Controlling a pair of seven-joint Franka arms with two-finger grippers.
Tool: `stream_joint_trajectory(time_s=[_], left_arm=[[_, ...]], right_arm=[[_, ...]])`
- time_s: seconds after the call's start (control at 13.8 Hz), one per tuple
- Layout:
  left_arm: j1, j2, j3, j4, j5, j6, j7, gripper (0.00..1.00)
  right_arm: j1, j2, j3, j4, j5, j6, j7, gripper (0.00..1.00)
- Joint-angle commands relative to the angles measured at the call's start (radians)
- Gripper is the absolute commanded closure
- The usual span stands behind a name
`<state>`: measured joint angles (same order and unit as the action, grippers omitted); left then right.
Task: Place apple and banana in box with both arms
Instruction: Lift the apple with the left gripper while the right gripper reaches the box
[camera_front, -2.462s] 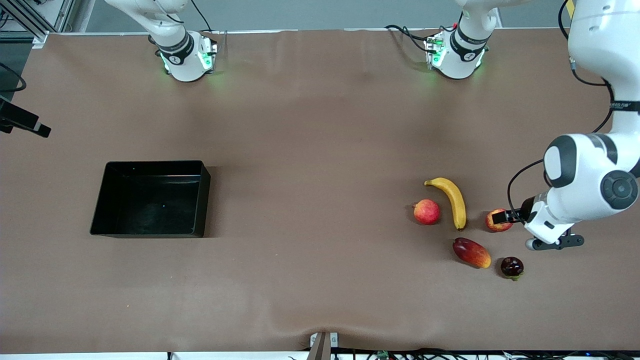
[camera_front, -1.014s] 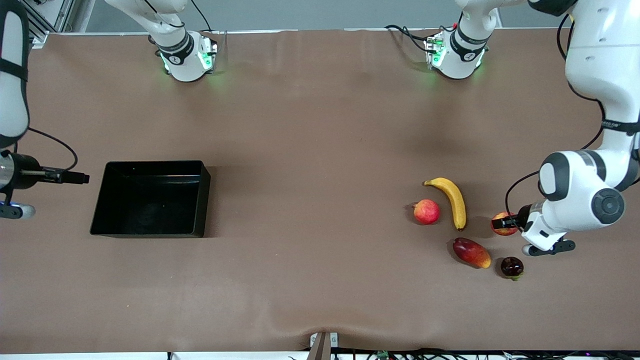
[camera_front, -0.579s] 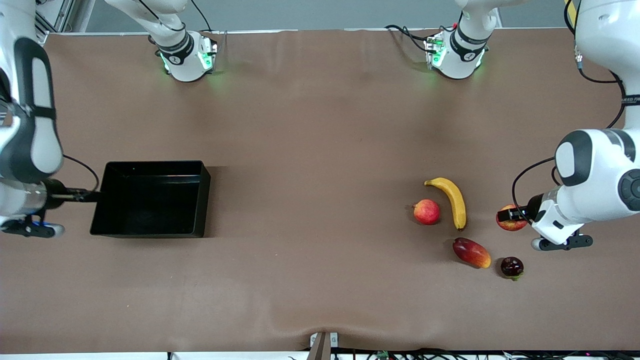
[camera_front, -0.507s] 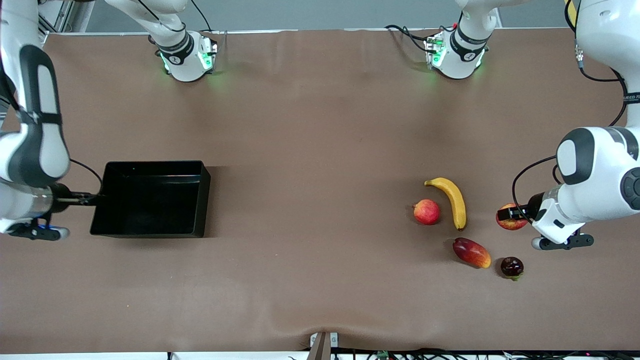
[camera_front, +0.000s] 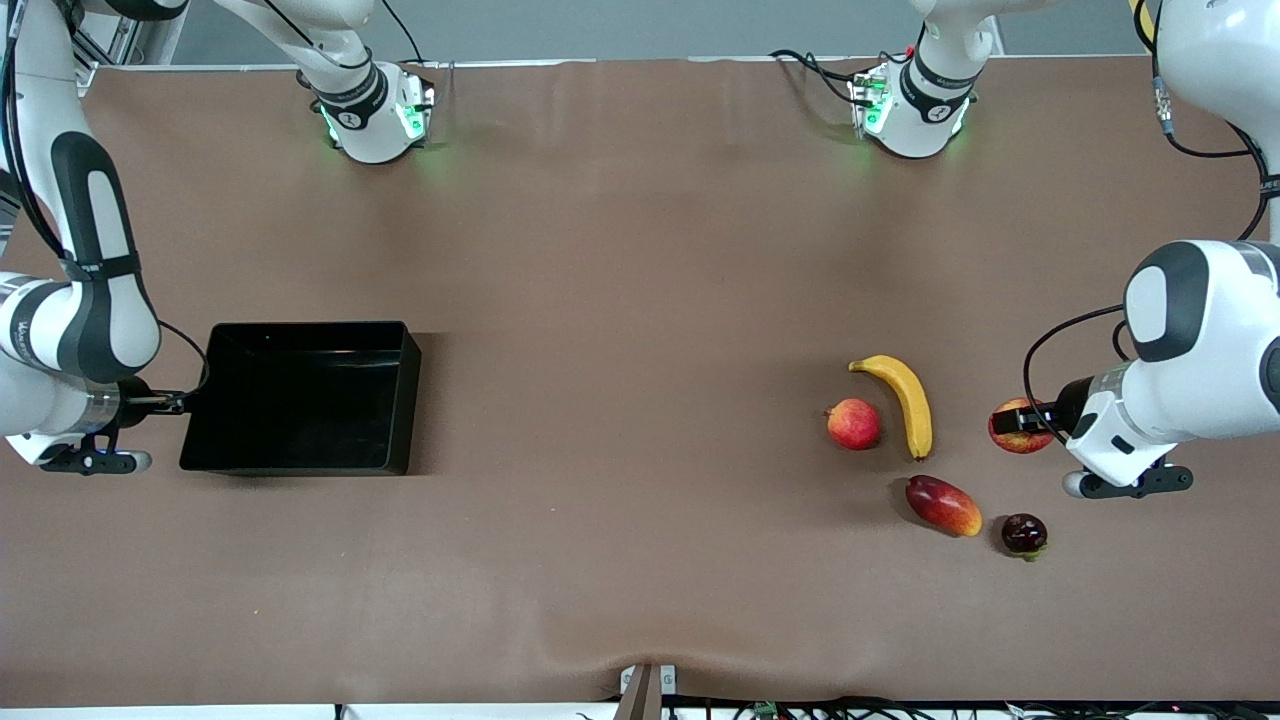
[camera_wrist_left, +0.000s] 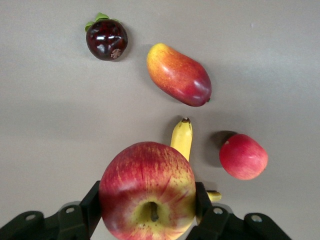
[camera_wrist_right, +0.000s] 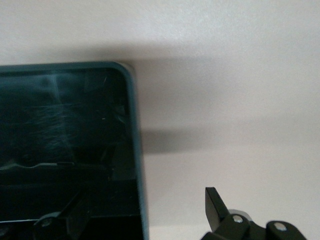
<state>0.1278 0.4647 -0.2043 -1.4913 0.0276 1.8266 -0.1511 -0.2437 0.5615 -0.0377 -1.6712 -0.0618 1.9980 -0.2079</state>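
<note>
Left pincer (camera_wrist_left: 148, 212) grips the red, yellow-streaked apple (camera_wrist_left: 147, 190); right pincer (camera_wrist_right: 145, 212) gapes at the box (camera_wrist_right: 134, 150) edge.

Red-yellow apple (camera_wrist_left: 147, 192) clamped in left claw (camera_wrist_left: 147, 212), above table. Yellow banana (camera_front: 903, 400) lying flat. Black box (camera_front: 300, 397) empty.

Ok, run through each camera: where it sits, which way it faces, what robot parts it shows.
Front view: high across the table, facing both bases; shows both arms, the box, the banana.
Left wrist view: on the left wrist, looking down past the left hand, shut on the apple.
Right wrist view: on the right wrist, looking down past the open right hand straddling the box wall.
Shared: front and left wrist views both show apple, banana, mango.
</note>
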Motion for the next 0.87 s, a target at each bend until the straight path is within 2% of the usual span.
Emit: stream_joint_trajectory(time_s=[0.0,0.07,0.14,0.22,0.8], left_arm=[[0.0,-0.031,-0.014,0.008,-0.008,-0.044,-0.008,1.0],[-0.001,-0.032,-0.015,0.008,-0.006,-0.05,-0.01,1.0],[-0.001,-0.037,-0.021,0.009,-0.006,-0.055,-0.008,1.0],[0.001,-0.041,-0.029,0.01,-0.006,-0.061,-0.008,1.0],[-0.011,-0.049,-0.119,0.025,0.011,-0.101,-0.097,1.0]], right_arm=[[-0.023,0.049,0.016,-0.015,-0.015,0.022,-0.011,0.0],[-0.019,0.049,0.016,-0.022,-0.01,0.016,-0.008,0.57],[-0.02,0.049,0.018,-0.024,-0.001,0.015,-0.007,0.94],[-0.026,0.049,0.018,-0.024,0.01,0.015,-0.007,1.0],[0.021,0.015,0.022,-0.001,0.016,0.004,0.002,1.0]])
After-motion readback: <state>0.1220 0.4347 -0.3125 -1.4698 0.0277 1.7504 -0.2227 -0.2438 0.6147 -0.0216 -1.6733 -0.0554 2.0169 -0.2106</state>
